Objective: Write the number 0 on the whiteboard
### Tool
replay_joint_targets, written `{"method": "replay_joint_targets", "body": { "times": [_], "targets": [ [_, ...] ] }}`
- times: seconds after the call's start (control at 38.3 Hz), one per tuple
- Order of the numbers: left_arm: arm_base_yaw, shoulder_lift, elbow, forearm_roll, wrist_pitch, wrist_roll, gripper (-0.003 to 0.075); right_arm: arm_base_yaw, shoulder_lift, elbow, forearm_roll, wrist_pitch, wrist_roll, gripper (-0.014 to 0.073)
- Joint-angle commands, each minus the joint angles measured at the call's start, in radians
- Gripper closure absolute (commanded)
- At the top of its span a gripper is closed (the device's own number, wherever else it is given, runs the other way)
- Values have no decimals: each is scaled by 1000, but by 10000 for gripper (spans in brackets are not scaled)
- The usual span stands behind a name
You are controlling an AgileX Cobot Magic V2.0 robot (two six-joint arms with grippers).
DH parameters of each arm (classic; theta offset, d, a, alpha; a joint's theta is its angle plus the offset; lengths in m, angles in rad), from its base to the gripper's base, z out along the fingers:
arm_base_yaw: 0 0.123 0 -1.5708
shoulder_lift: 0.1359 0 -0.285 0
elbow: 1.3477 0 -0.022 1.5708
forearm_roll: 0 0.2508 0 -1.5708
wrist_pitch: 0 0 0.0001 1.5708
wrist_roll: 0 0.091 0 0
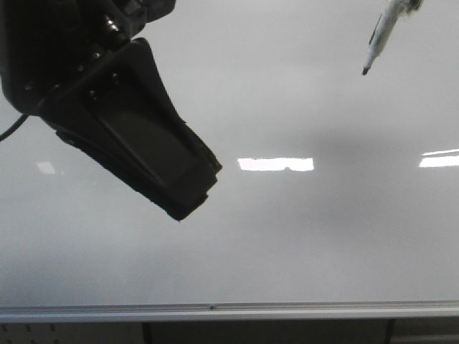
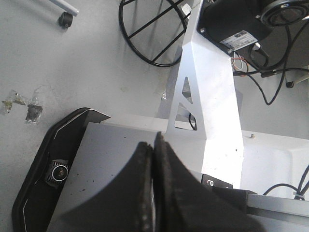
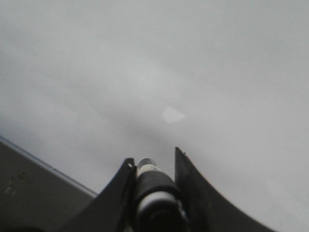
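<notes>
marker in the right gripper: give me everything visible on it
The marker enters the front view at top right, tilted, its dark tip pointing down-left in front of the whiteboard; whether the tip touches cannot be told. The barrel looks white with dark markings. In the right wrist view the right gripper is shut on its dark barrel with a pale band. No mark shows on the board.

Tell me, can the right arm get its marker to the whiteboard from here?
Probably yes. The right gripper is shut on the marker, whose tip points at bare whiteboard with nothing between them. The left gripper hangs well to the other side, shut and empty. No 0 is drawn yet.
</notes>
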State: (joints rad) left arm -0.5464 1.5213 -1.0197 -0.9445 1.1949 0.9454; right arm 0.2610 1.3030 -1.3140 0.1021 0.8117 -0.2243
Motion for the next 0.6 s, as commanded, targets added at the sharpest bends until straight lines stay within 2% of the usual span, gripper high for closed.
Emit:
{"method": "replay_joint_targets", "body": {
  "times": [0.0, 0.39, 0.57],
  "targets": [
    [-3, -36, -31, -64, 42, -5, 740, -21, 13, -96, -45, -58, 42, 652],
    [-3, -36, -31, -64, 40, -5, 740, -26, 211, -334, -43, -6, 49, 652],
    [-3, -36, -31, -64, 40, -5, 740, -26, 267, -391, -39, 2, 52, 652]
  ]
}}
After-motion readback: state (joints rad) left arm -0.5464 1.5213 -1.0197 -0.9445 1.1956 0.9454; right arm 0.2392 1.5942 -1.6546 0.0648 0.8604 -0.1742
